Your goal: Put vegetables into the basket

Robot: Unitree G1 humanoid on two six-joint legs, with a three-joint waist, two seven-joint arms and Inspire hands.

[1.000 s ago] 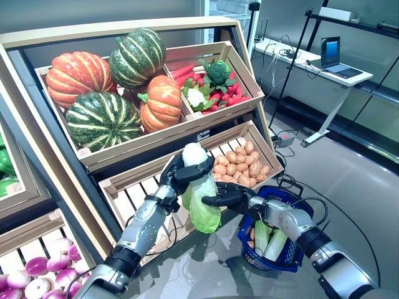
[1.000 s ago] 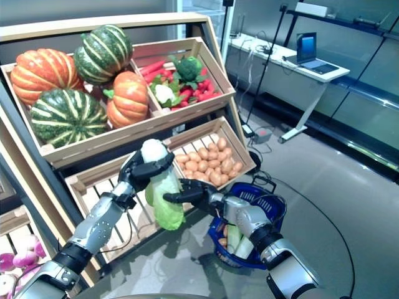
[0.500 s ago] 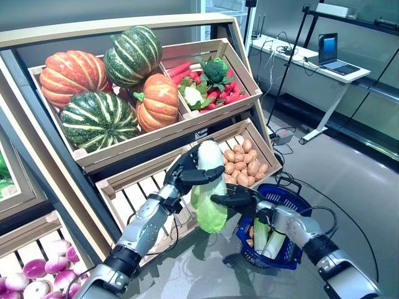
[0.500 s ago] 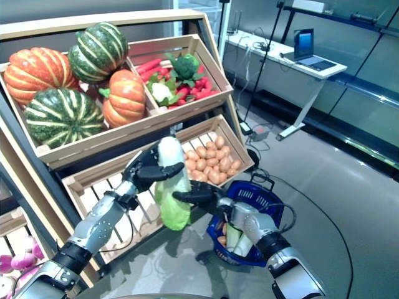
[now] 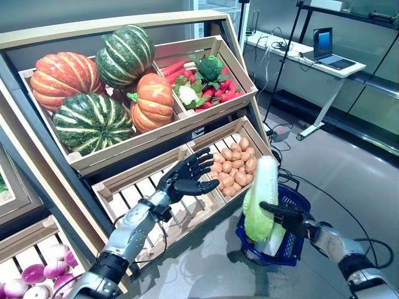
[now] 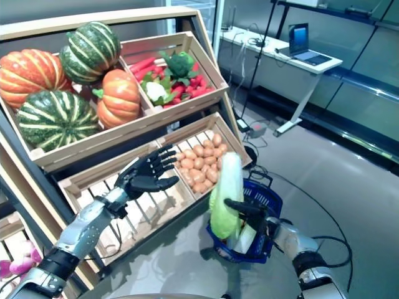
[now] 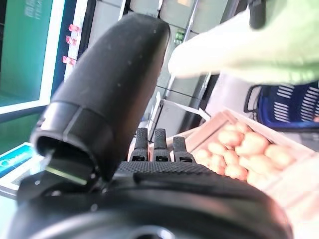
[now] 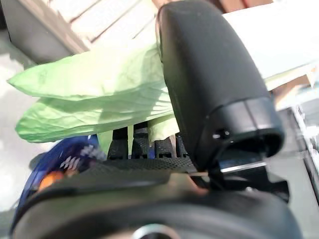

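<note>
A long napa cabbage point(image 5: 261, 200), white at its stem and pale green at its leaves, stands upright in my right hand point(image 5: 283, 213), just over the near rim of the blue basket point(image 5: 293, 240) on the floor. The thumb and fingers are curled round it in the right wrist view point(image 8: 99, 94). My left hand point(image 5: 187, 179) is open and empty, fingers spread, in front of the stand's lower crate. Pale green and white vegetables point(image 6: 247, 235) and something orange lie in the basket.
The wooden produce stand point(image 5: 143, 140) rises at the left and back, its lower crate edge close to the basket. A white desk point(image 5: 312, 59) with a laptop stands at the back right. Grey floor point(image 5: 336, 180) lies to the right.
The left hand let go of the cabbage and opened. The right hand took the cabbage and carried it right, over the basket. The camera shifted a little.
</note>
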